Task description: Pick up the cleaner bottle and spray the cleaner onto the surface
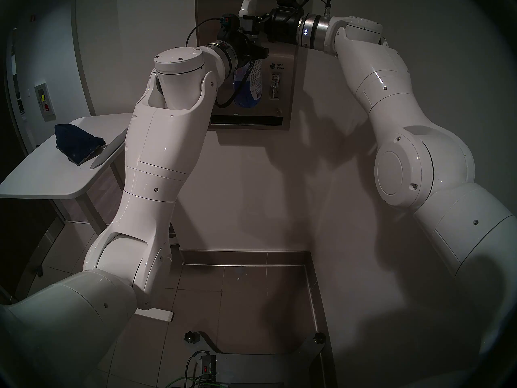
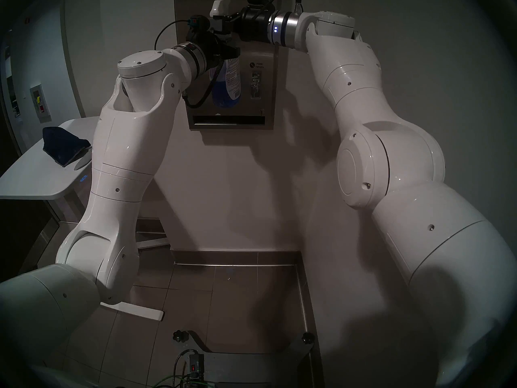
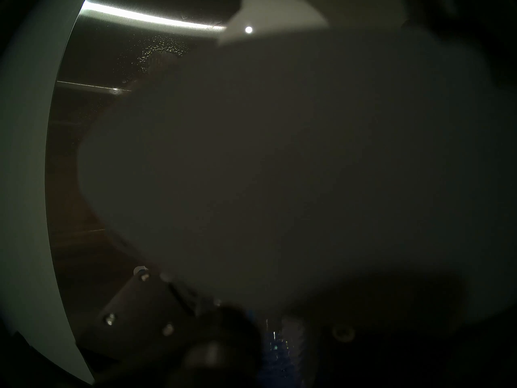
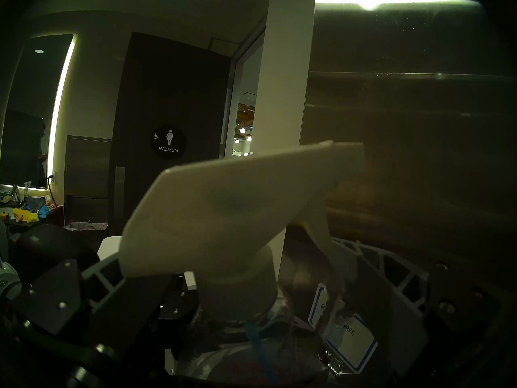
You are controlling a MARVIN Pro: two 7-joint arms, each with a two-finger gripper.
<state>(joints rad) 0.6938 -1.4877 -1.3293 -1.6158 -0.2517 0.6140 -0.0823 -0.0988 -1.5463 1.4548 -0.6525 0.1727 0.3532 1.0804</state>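
Steel panel [image 1: 282,68] behind; left jaws clamp bottle [image 1: 249,82].

Both head views look down and forward from above the two arms toward the wall, taking in the steel dispenser panel [image 1: 281,79] high up, the tiled floor below and the tabletop [image 1: 42,180] at the left; they share almost everything, the right eye shifted slightly sideways. The left wrist view sits pressed close behind the spray bottle [image 3: 279,169], which fills it. The right wrist view looks across the bottle's trigger head [image 4: 223,211] along the panel [image 4: 405,127] toward a restroom door [image 4: 167,113].
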